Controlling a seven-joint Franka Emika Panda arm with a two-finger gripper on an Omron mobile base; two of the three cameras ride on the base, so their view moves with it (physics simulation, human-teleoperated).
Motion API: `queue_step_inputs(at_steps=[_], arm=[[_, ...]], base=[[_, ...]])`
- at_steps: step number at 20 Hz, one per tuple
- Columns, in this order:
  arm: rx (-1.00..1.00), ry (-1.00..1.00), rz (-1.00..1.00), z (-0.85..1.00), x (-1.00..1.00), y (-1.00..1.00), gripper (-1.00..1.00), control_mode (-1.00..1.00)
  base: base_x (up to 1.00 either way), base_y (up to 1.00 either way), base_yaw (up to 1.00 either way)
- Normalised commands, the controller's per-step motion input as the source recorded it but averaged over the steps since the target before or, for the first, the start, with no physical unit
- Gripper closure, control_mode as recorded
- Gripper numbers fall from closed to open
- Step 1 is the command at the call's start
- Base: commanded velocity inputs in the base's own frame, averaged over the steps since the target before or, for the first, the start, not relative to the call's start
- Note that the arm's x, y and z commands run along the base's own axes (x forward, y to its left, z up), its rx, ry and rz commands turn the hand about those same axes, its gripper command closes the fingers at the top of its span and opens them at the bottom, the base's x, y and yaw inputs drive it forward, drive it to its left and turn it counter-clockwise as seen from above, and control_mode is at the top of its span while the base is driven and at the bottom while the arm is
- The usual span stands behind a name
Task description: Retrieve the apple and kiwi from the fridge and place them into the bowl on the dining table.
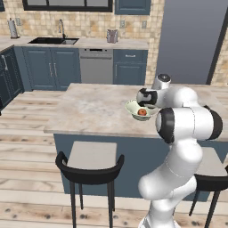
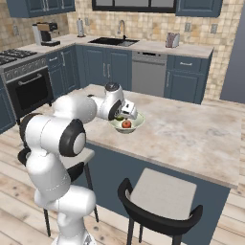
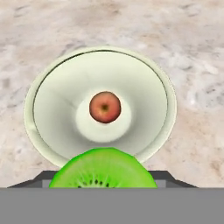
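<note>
The pale greenish-white bowl [image 3: 166, 94] sits on the beige marbled dining table [image 1: 89, 107], and the reddish-brown apple [image 3: 105, 107] lies at its centre. In the hand view my gripper [image 3: 104, 180] hangs over the bowl's near rim, shut on the bright green kiwi [image 3: 103, 168], which sits between the dark fingertips [image 3: 43, 178]. From the base I see the gripper [image 1: 146, 99] just above the bowl [image 1: 132, 110] and the apple [image 1: 142, 112]. The right base view shows the gripper [image 2: 125, 111] over the bowl [image 2: 138, 121], with the apple [image 2: 126, 124] inside. The grey fridge [image 1: 191, 40] stands at the back right.
Black-framed stools [image 1: 91, 164] [image 2: 160, 201] stand along the table's near side. Behind the table runs a wall counter with blue cabinets, a sink [image 1: 53, 41] and a dishwasher [image 1: 95, 66]. A stove [image 2: 26, 81] is at the left.
</note>
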Motion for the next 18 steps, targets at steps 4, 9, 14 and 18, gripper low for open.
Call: queue_step_inputs(at_steps=[4, 9, 14, 18], arm=[[0.00, 0.03, 0.01, -0.31, 0.53, 0.00, 1.00, -1.00], [0.00, 0.01, 0.00, -0.21, 0.59, 0.00, 1.00, -1.00], [0.01, 0.00, 0.00, -0.15, 0.57, 0.00, 1.00, -1.00], [0.01, 0.00, 0.00, -0.19, 0.51, -0.03, 1.00, -1.00]], base=[[0.00, 0.00, 0.00], [0.00, 0.00, 0.00], [0.00, 0.00, 0.00], [0.00, 0.00, 0.00]])
